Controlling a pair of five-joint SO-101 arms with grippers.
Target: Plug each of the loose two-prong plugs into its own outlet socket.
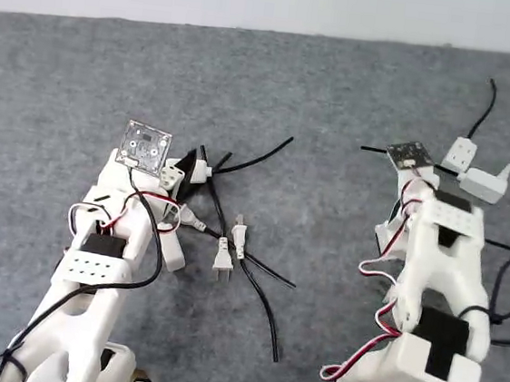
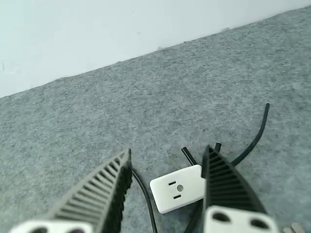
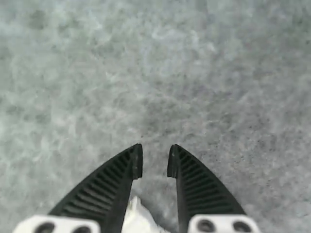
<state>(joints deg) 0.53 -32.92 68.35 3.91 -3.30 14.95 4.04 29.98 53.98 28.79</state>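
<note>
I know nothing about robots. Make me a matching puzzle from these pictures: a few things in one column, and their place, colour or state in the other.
1 left hand
2 loose plugs
3 white socket
4 table cover

a grey
b on the table, at the left hand's fingers
c open
d lying side by side, unplugged

Pairs: 1c, 2d, 3b, 4a

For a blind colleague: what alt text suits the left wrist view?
A white socket lies on the grey mat within the open left gripper, close against one finger. Black cords trail beside it, and a pale wall rises behind.
</note>
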